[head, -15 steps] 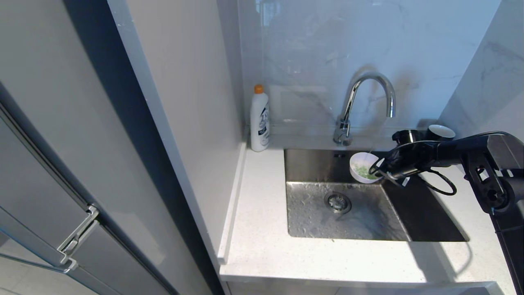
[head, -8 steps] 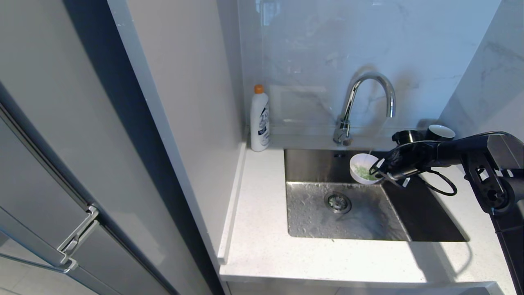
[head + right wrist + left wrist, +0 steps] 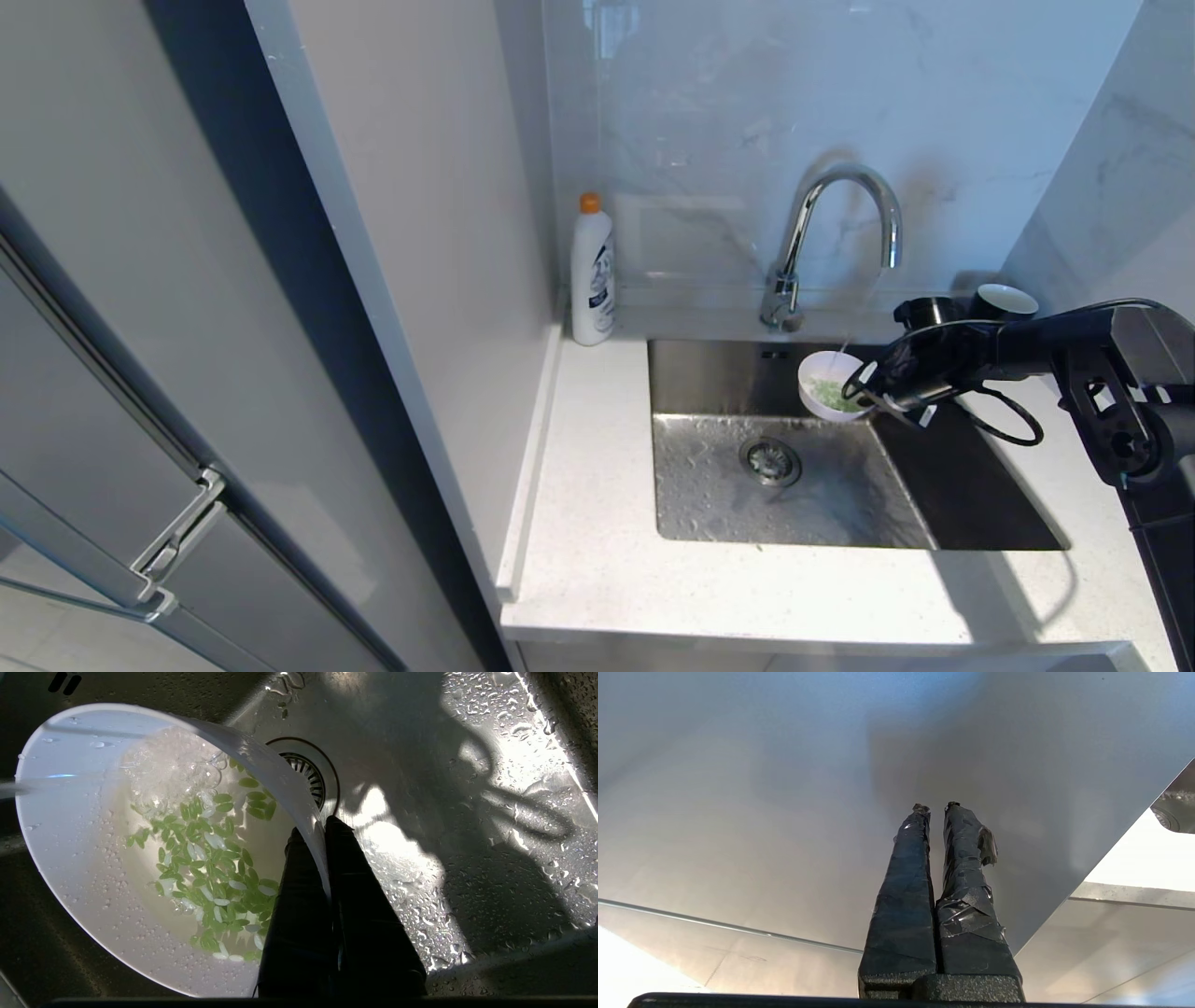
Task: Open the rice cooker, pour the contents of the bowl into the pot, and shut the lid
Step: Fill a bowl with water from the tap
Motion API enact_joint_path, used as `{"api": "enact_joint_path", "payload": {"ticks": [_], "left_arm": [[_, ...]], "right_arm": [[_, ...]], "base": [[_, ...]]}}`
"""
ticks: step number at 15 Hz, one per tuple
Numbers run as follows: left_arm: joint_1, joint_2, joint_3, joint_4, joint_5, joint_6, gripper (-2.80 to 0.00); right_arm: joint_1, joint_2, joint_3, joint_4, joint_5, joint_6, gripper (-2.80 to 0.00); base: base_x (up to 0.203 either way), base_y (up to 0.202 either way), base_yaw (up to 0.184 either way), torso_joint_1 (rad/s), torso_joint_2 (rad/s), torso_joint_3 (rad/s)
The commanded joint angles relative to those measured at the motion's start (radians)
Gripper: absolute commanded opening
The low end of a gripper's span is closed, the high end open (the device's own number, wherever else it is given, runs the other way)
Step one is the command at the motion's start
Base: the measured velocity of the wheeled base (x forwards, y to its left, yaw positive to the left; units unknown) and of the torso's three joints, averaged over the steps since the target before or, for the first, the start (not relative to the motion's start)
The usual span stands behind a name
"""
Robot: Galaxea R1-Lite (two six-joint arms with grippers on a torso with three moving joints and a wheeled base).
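Your right gripper [image 3: 322,828] pinches the bowl [image 3: 84,868] rim under running water; overfilling could wash the contents [image 3: 210,868] into the sink [image 3: 709,485].

1. Head view: from high above, it looks forward and down across the white desk [image 3: 597,569], the steel sink [image 3: 709,495] and faucet [image 3: 845,219], with a tall cabinet panel filling the left side.
2. Right wrist view: from just behind the right hand [image 3: 322,828], it looks closely down into the bowl [image 3: 70,858] and the wet sink basin with its drain [image 3: 308,772].
3. Left wrist view: from behind the left hand [image 3: 936,808], it faces a plain grey panel at close range.
4. The head and right wrist views share the bowl, drain and sink basin.
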Motion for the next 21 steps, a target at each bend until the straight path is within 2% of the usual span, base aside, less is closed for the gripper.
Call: {"api": "enact_joint_path", "payload": {"ticks": [1, 21], "left_arm": [[0.000, 0.001, 0.002, 0.000, 0.000, 0.000, -2.80], [0.000, 0.001, 0.002, 0.000, 0.000, 0.000, -2.80]], "right_arm": [[0.000, -0.002, -0.001, 0.001, 0.001, 0.003, -2.80], [0.000, -0.002, 0.000, 0.001, 0.001, 0.002, -2.80]], "base": [[0.000, 0.000, 0.000, 0.000, 0.00, 0.000], [0.000, 0.000, 0.000, 0.000, 0.00, 0.000]]}}
